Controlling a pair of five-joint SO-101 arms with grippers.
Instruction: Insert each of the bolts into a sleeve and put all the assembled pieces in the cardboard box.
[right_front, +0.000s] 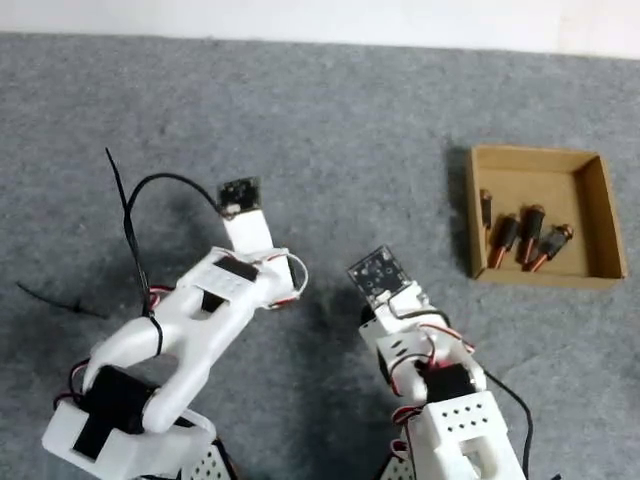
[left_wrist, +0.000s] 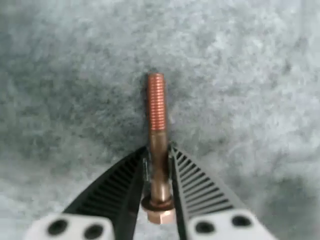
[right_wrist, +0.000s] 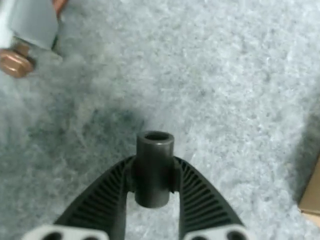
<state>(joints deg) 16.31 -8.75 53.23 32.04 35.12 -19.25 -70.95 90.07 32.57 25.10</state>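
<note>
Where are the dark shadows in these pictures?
High view: a dark strip lies on the carpet along the left side of the box. Left wrist view: shadow darkens the carpet right beside the bolt. Right wrist view: a dark blotch sits on the carpet next to the sleeve.

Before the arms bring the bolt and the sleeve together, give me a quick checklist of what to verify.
1. Bolt held by left gripper: ok, clamped near the head, threads free.
2. Sleeve held by right gripper: ok, open end exposed.
3. Bolt lined up with sleeve: not ok, the bolt sits off to one side, apart from it.
4. Sleeve bore unobstructed: cannot tell, dark inside.
5. Room in cardboard box: ok, four assembled pieces lie there, bare floor beside them.
</note>
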